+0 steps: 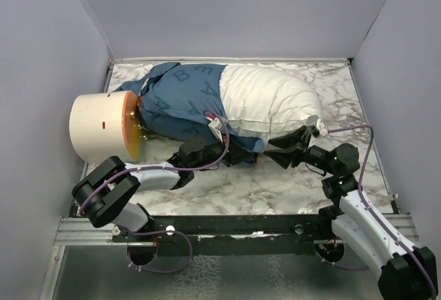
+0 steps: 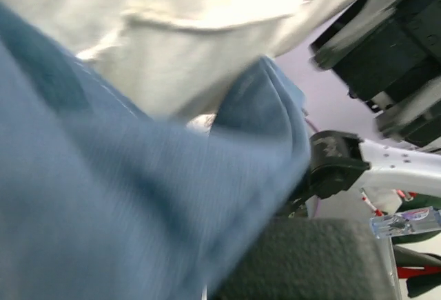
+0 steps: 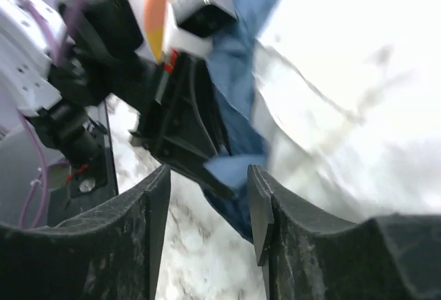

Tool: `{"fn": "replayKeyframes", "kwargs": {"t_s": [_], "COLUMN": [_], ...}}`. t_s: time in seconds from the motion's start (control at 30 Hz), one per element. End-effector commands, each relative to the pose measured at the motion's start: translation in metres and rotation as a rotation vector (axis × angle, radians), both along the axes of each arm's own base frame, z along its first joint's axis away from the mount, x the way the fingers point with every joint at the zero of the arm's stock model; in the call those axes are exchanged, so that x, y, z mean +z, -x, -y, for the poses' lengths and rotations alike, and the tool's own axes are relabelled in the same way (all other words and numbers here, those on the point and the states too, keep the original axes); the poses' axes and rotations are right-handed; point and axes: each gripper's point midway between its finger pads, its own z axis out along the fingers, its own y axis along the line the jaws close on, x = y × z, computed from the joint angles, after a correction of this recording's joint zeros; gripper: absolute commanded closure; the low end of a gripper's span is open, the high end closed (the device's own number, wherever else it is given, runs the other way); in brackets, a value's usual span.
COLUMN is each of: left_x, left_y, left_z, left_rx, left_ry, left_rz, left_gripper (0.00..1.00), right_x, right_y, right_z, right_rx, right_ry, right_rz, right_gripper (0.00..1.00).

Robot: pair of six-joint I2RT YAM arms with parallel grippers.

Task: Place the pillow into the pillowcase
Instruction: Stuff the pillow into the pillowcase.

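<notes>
The white pillow (image 1: 269, 100) lies across the back of the marble table, its left half inside the blue lettered pillowcase (image 1: 180, 98). My left gripper (image 1: 233, 151) is shut on the pillowcase's open hem at the pillow's near side. In the left wrist view, blue fabric (image 2: 124, 196) fills the left and middle, beside one dark finger pad (image 2: 313, 258), with the pillow (image 2: 186, 31) above. My right gripper (image 1: 284, 146) stands open just right of the left one, below the pillow's bare end. Between its fingers (image 3: 279, 227) only the table, the left gripper's fingertips and a fold of pillowcase (image 3: 234, 172) show, not gripped.
A cream cylinder with an orange rim (image 1: 100, 126) lies on its side at the left, against the pillowcase's closed end. Grey walls (image 1: 227, 10) close in the table (image 1: 275, 183) at the back and both sides. The two grippers are very close together.
</notes>
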Motion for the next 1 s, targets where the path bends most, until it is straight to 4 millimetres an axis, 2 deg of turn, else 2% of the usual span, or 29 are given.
{"fn": "replayKeyframes", "kwargs": {"t_s": [0.0, 0.17, 0.23, 0.27, 0.33, 0.4, 0.5, 0.57, 0.63, 0.67, 0.73, 0.77, 0.8, 0.87, 0.9, 0.97], "left_x": [0.06, 0.051, 0.048, 0.047, 0.046, 0.044, 0.038, 0.033, 0.032, 0.033, 0.04, 0.045, 0.053, 0.079, 0.095, 0.135], "left_y": [0.009, 0.01, 0.012, 0.014, 0.015, 0.016, 0.015, 0.011, 0.005, 0.004, 0.0, -0.002, -0.005, -0.011, -0.014, -0.015], "left_z": [0.006, 0.005, 0.003, 0.002, 0.0, -0.002, -0.007, -0.013, -0.018, -0.021, -0.027, -0.032, -0.039, -0.058, -0.069, -0.093], "left_rx": [-0.049, -0.056, -0.06, -0.06, -0.057, -0.053, -0.024, 0.012, 0.051, 0.064, 0.088, 0.11, 0.145, 0.226, 0.28, 0.377], "left_ry": [0.166, 0.116, 0.112, 0.114, 0.117, 0.11, 0.078, 0.039, 0.001, -0.022, -0.076, -0.107, -0.137, -0.167, -0.171, -0.135], "left_rz": [0.128, 0.13, 0.126, 0.122, 0.12, 0.116, 0.115, 0.123, 0.132, 0.134, 0.15, 0.16, 0.169, 0.219, 0.246, 0.3], "left_gripper": [1.0, 1.0, 1.0, 1.0, 1.0, 1.0, 1.0, 1.0, 1.0, 0.99, 0.88, 0.72, 0.62, 0.49, 0.38, 0.3], "right_x": [0.077, 0.139, 0.142, 0.136, 0.111, 0.071, -0.003, -0.058, -0.099, -0.11, -0.121, -0.123, -0.122, -0.118, -0.115, -0.113], "right_y": [0.019, -0.012, -0.04, -0.056, -0.089, -0.11, -0.116, -0.113, -0.107, -0.104, -0.1, -0.099, -0.1, -0.101, -0.101, -0.102], "right_z": [-0.001, 0.008, 0.014, 0.017, 0.024, 0.025, 0.015, 0.007, 0.002, 0.0, -0.004, -0.005, -0.006, -0.008, -0.009, -0.011], "right_rx": [0.055, -0.093, -0.195, -0.249, -0.345, -0.379, -0.325, -0.284, -0.258, -0.252, -0.236, -0.232, -0.229, -0.226, -0.224, -0.217], "right_ry": [-0.023, 0.012, 0.03, 0.053, 0.117, 0.205, 0.262, 0.297, 0.332, 0.333, 0.319, 0.313, 0.306, 0.296, 0.292, 0.285], "right_rz": [0.09, 0.146, 0.099, 0.064, -0.033, -0.127, -0.295, -0.429, -0.523, -0.545, -0.565, -0.566, -0.559, -0.542, -0.532, -0.522], "right_gripper": [0.49, 0.31, 0.24, 0.22, 0.21, 0.21, 0.26, 0.42, 0.62, 0.72, 0.88, 0.93, 0.96, 0.99, 0.99, 0.99]}}
